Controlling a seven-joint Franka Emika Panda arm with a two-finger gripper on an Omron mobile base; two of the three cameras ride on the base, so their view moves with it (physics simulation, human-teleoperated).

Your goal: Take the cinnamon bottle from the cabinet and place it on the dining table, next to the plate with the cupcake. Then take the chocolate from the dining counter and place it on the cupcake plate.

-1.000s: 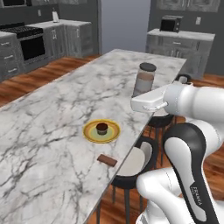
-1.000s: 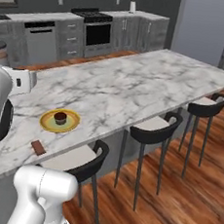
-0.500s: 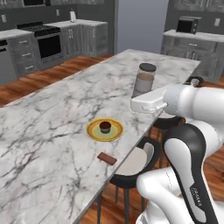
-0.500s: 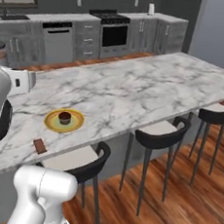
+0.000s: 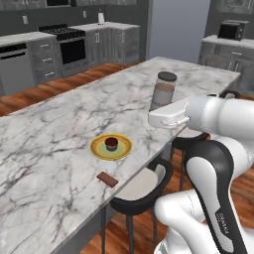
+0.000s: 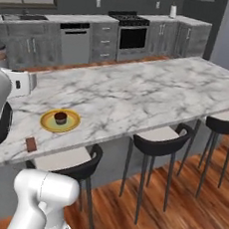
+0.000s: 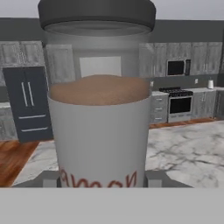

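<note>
Above the far right stretch of the marble tabletop (image 5: 59, 124), we saw the cinnamon bottle (image 5: 162, 92) held upright in the gripper (image 7: 101, 179), its dark grey cap on top and brown powder filling the lower part of its clear body. In the hand view the bottle (image 7: 98, 109) stood squarely between the two fingers (image 7: 51, 179), which flanked its base on either side, partly closed around it, with red lettering visible low on the pale label. From the left base view the white hand reached in from the right, and the bottle rose just behind it, well clear of the marble and off to the right of the plate (image 5: 111, 147). That yellow plate lay near the near edge of the tabletop, the small dark cupcake (image 5: 111, 144) sitting at its greenish centre. The chocolate (image 5: 107, 179), a flat brown bar, lay nearer still, just beside the plate yet apart from it, close to the tabletop's edge. From the right base view we found the same plate (image 6: 59, 121) with its cupcake (image 6: 60, 117) and the chocolate (image 6: 31, 144) to the left of it on the marble (image 6: 154, 90). Black stools (image 6: 157, 136) lined the near side of the tabletop, and a stove (image 6: 131, 33) stood against the far wall.
</note>
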